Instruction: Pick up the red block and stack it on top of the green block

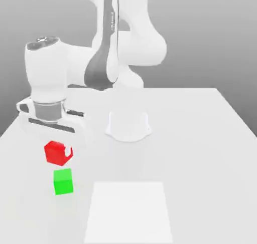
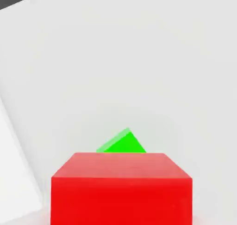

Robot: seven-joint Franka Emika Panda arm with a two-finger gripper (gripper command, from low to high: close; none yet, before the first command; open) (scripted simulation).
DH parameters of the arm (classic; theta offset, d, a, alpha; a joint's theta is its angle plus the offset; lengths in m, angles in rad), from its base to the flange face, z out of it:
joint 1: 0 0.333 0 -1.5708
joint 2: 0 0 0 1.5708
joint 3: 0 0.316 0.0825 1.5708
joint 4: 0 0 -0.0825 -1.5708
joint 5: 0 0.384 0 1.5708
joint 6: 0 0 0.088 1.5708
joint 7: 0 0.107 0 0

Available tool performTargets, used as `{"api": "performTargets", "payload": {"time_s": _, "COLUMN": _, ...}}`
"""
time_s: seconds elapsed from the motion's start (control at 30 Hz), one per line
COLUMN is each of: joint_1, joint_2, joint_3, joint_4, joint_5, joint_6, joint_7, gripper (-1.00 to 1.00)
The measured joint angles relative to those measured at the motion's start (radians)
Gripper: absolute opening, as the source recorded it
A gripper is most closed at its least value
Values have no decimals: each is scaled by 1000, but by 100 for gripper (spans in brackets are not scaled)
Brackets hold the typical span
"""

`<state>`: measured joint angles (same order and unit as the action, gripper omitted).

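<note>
A: The gripper [image 1: 61, 149] is clamped shut on the red block [image 1: 56, 153], lifted just above the green block [image 1: 63, 181].

B: Risk?

A: The red cube looks twisted against the green 1; released off-centre, it could slide off.

B: The 2 views?

A: The exterior view shows the height gap; the hand view shows the green block [image 2: 122, 144] peeking past the red block [image 2: 121, 188].

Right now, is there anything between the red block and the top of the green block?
Nothing visible. The hand holds the red block just above the green block, with only open space between them. The green block's top face is bare.
</note>
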<state>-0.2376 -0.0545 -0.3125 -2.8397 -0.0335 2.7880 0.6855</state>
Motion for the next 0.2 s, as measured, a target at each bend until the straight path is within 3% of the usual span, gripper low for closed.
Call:
{"api": "performTargets", "payload": {"time_s": 0.1, "joint_1": -1, "joint_2": 105, "joint_3": 26, "joint_4": 2, "joint_5": 101, "joint_6": 97, "joint_7": -71, "gripper": -100}}
{"api": "performTargets", "payload": {"time_s": 0.13, "joint_1": -5, "joint_2": 124, "joint_3": 33, "joint_4": 3, "joint_5": 121, "joint_6": 115, "joint_7": -85, "gripper": 100}}
{"api": "performTargets", "payload": {"time_s": 0.2, "joint_1": -5, "joint_2": 124, "joint_3": 33, "joint_4": 3, "joint_5": 121, "joint_6": 115, "joint_7": -85, "gripper": 100}}
